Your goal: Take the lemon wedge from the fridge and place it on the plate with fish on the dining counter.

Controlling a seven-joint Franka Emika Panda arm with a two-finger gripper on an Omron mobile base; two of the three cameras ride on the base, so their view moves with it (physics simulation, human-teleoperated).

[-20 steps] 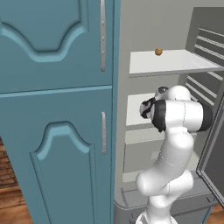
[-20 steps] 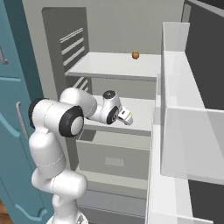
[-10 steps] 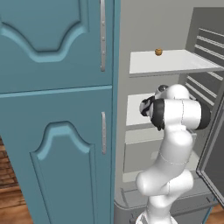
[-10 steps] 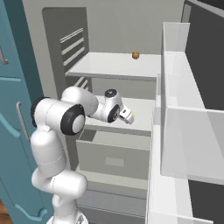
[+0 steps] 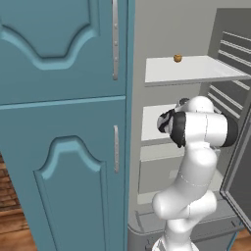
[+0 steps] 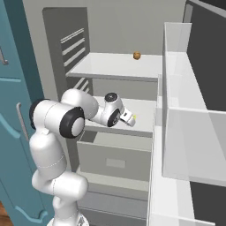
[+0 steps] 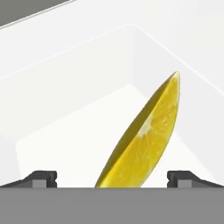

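Observation:
The fridge stands open, and my arm reaches into it at the middle shelf. The lemon wedge, a yellow slice standing on edge, lies on the white shelf floor right in front of my hand. My gripper is open, with one fingertip on each side of the wedge's near end and neither touching it. From the right base view the gripper sits low over that shelf. The plate with fish and the dining counter are out of view.
A small round orange-brown thing sits on the upper shelf. The open fridge door with white door bins stands at the right. Teal cabinets flank the fridge on the left. A drawer lies under the middle shelf.
The hand has edged slightly down over the middle shelf. The jaws stay open.

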